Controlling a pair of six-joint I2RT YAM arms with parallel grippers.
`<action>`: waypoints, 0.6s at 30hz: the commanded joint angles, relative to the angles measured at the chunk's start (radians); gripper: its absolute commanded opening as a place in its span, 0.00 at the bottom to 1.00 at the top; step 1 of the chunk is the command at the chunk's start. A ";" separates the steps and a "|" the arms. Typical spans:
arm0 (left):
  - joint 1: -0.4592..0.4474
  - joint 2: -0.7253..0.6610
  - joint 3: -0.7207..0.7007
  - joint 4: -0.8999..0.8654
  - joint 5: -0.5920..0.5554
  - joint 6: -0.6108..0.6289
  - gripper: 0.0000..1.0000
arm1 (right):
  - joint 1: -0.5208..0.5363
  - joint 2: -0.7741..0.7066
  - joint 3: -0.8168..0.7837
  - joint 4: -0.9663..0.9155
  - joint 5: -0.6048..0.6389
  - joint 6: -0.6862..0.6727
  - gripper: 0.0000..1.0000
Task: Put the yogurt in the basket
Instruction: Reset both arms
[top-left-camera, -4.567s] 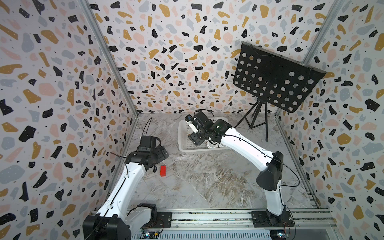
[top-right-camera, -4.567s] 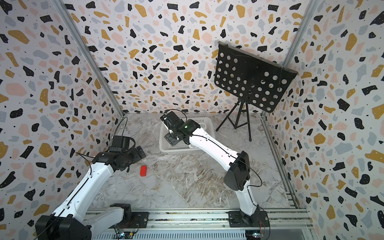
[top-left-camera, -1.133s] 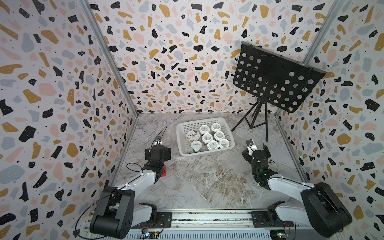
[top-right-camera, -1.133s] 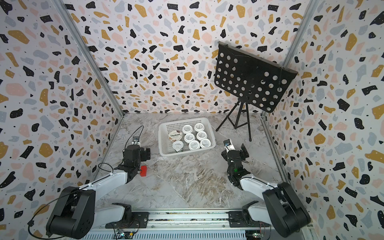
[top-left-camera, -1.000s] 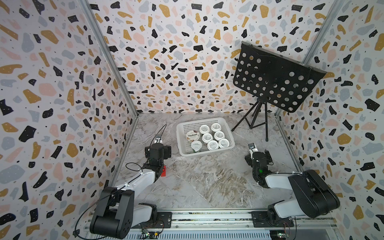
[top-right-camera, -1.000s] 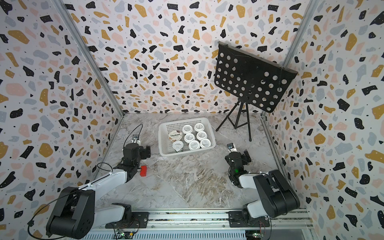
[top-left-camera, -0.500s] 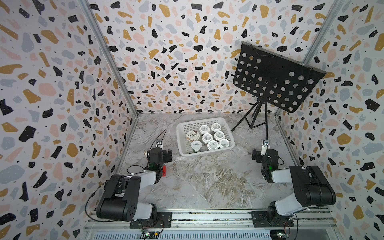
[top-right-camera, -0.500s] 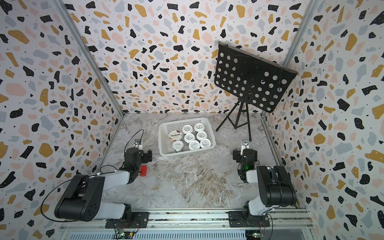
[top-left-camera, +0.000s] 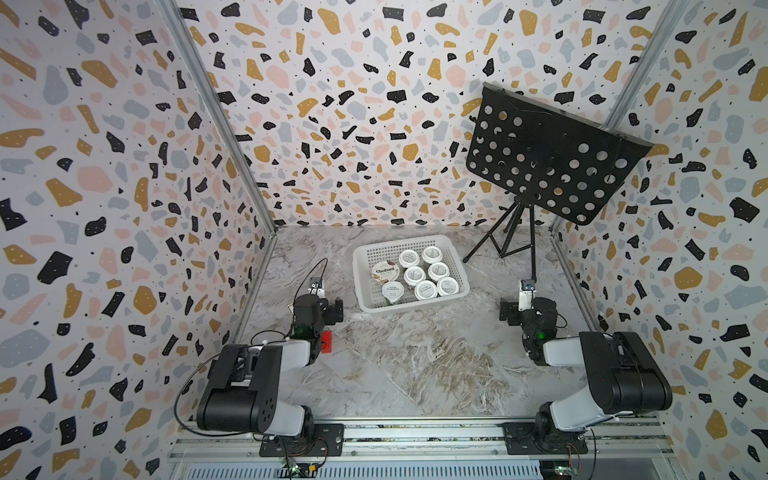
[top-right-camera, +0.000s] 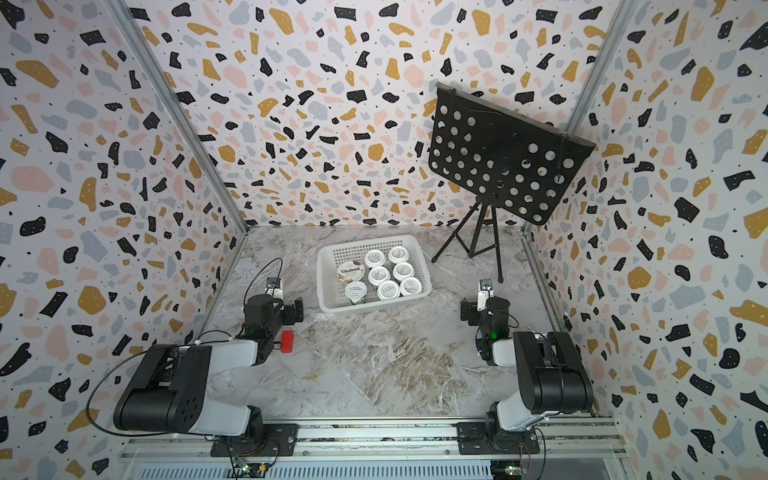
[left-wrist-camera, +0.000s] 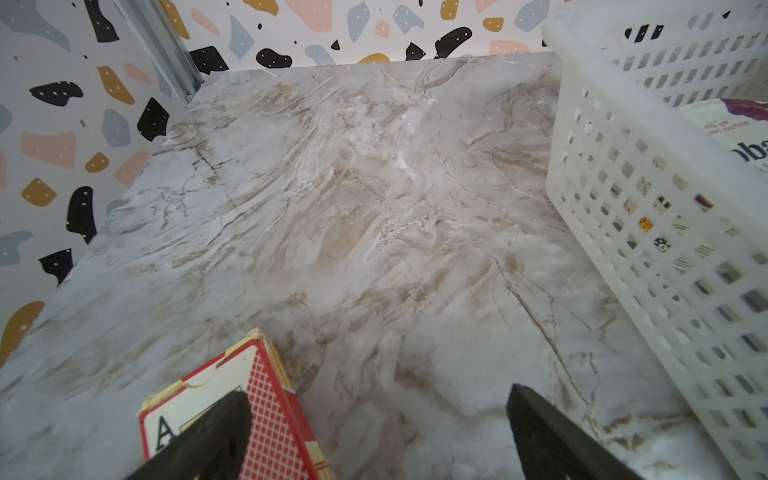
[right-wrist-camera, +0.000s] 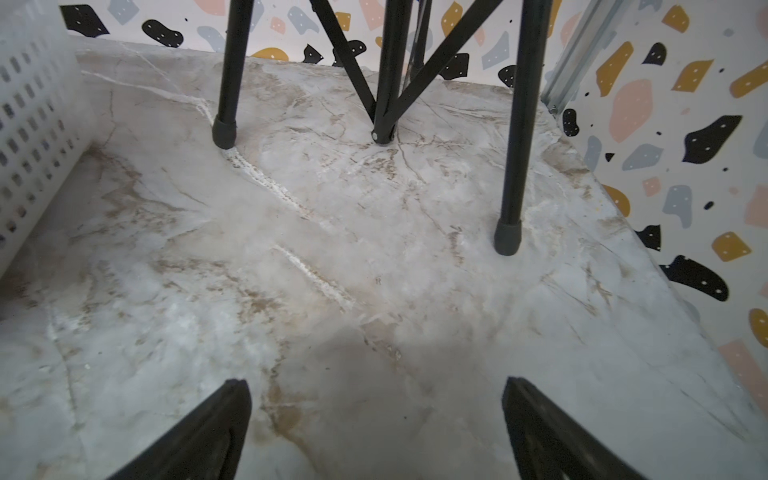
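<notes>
Both arms folded back near edge; right gripper (right-wrist-camera: 376, 386), left gripper (left-wrist-camera: 378, 392) wide open, empty. Yogurt (top-left-camera: 415, 274) in basket (top-left-camera: 358, 278): likely light, stiff-walled, slick; grip sides below lid.

Marble tabletop (top-left-camera: 415, 365) holds basket (top-left-camera: 395, 249), card box (top-left-camera: 327, 341), stand (top-left-camera: 548, 166).

A black music stand (top-left-camera: 540, 129) and red card box (top-left-camera: 327, 341) sit well apart on the marble tabletop (top-left-camera: 415, 365).
</notes>
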 joint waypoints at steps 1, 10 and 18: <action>-0.011 0.002 0.007 0.056 -0.006 0.013 1.00 | -0.004 -0.010 0.021 0.005 -0.038 -0.011 1.00; -0.031 -0.009 -0.019 0.095 -0.050 0.014 1.00 | -0.010 0.000 0.048 -0.044 -0.069 -0.014 1.00; -0.031 -0.039 -0.040 0.101 -0.046 0.014 1.00 | -0.015 -0.014 0.017 0.007 -0.067 -0.011 1.00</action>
